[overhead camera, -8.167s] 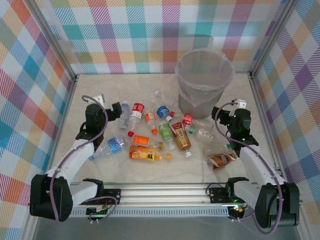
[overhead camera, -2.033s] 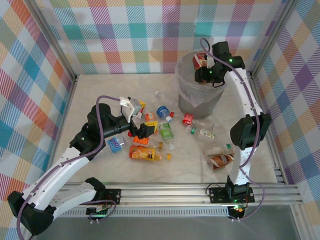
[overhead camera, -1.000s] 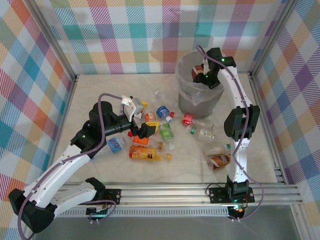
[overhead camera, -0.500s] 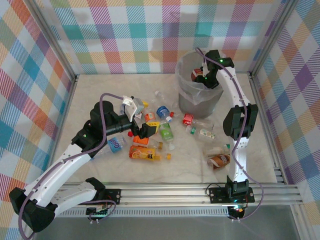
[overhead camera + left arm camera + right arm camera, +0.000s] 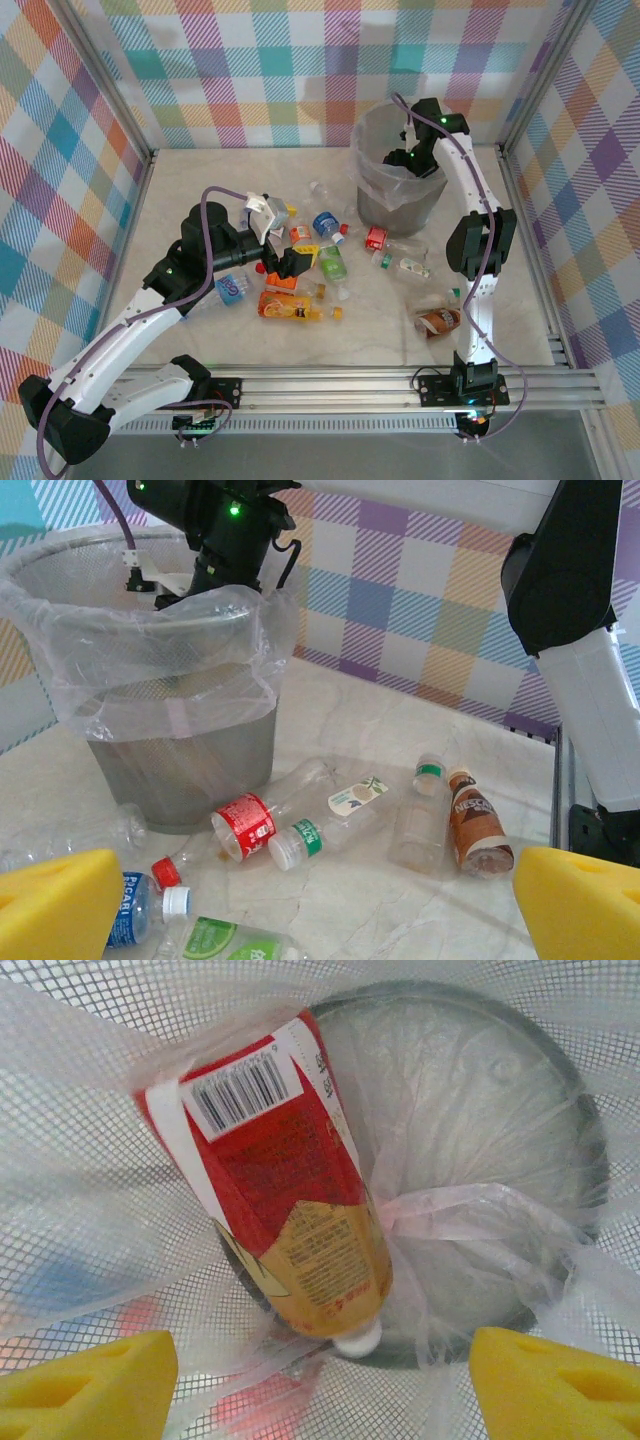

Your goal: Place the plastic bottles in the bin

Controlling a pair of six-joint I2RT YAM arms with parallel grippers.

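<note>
Left gripper (image 5: 320, 905) and right gripper (image 5: 320, 1360) jaws are gaping open; the plastic bottles (image 5: 245, 825) are looking light and squashy, so grab the middle.

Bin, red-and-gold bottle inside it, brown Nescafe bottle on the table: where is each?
bin (image 5: 175, 770): left wrist view, on its grey mesh wall.
red-and-gold bottle (image 5: 270, 1175): right wrist view, on its red label.
brown Nescafe bottle (image 5: 472, 820): left wrist view, on its label.
</note>
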